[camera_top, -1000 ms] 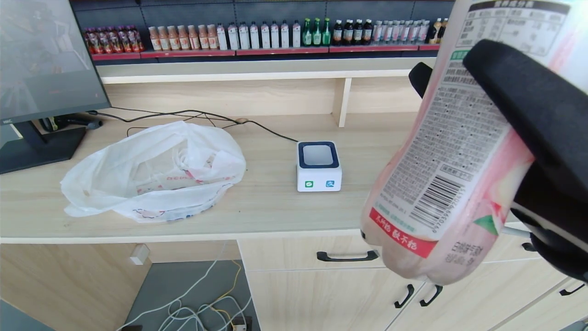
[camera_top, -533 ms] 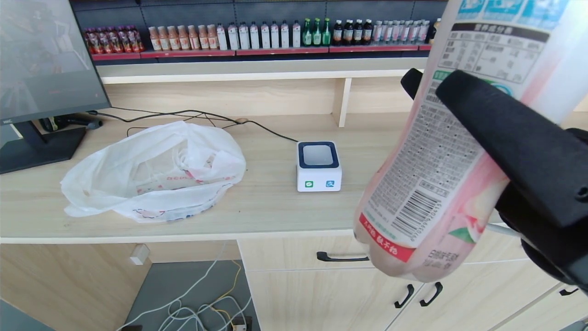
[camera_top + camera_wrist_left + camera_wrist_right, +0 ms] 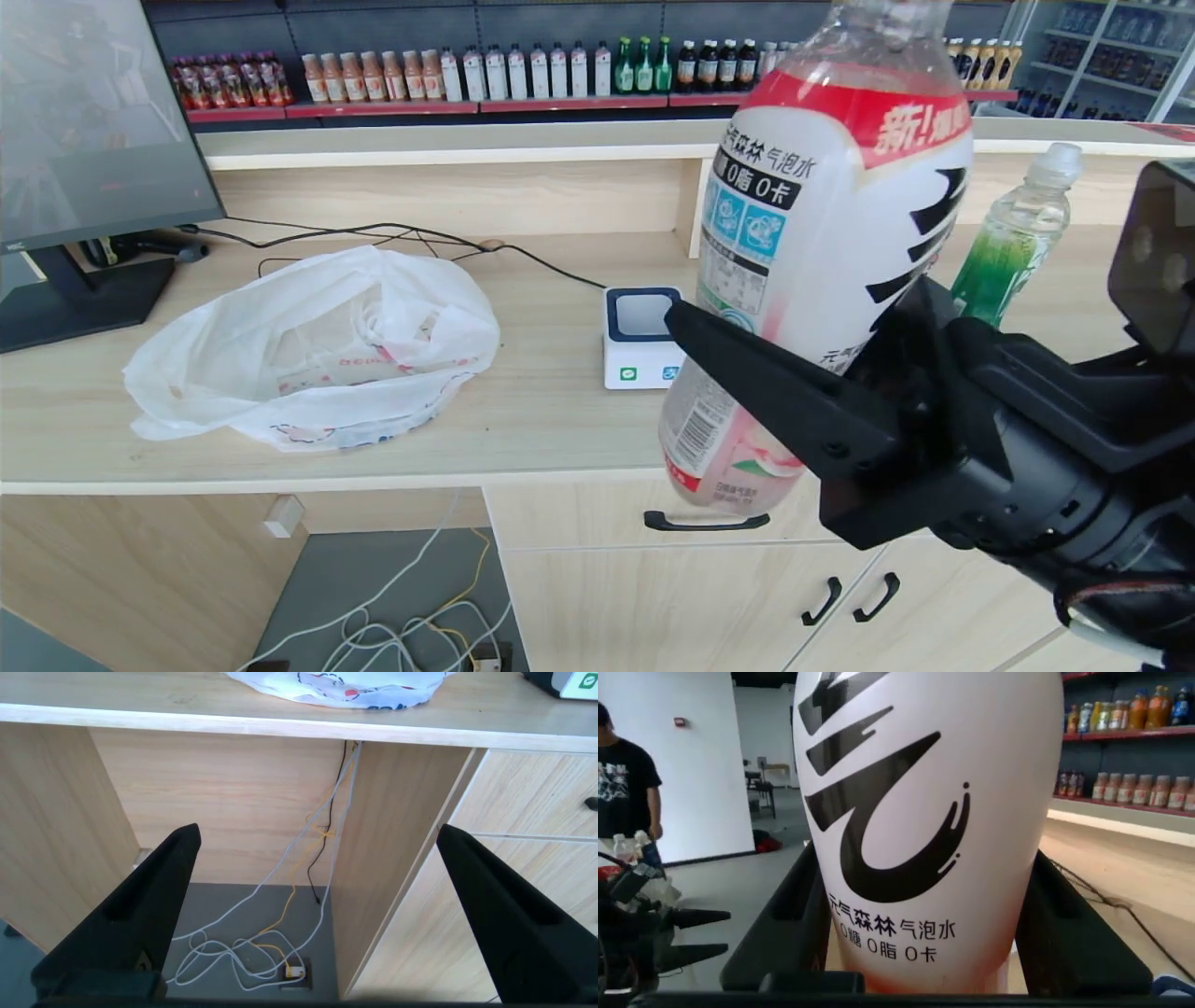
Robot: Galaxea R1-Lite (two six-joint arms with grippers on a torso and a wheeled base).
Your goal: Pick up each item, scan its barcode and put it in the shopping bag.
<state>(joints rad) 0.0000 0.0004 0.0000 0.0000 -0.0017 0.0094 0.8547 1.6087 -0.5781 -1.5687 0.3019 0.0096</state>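
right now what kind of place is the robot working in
Most likely a shop checkout: shelves of drink bottles behind, and a barcode scanner and shopping bag on the wooden counter.

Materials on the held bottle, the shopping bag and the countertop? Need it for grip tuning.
bottle: seems clear plastic, glossy, wrapped in a printed sleeve; the bare neck is see-through.
shopping bag: thin white plastic film, semi-translucent, crumpled and slumped.
countertop: pale wood grain, matte; likely laminate, though solid wood can't be ruled out.
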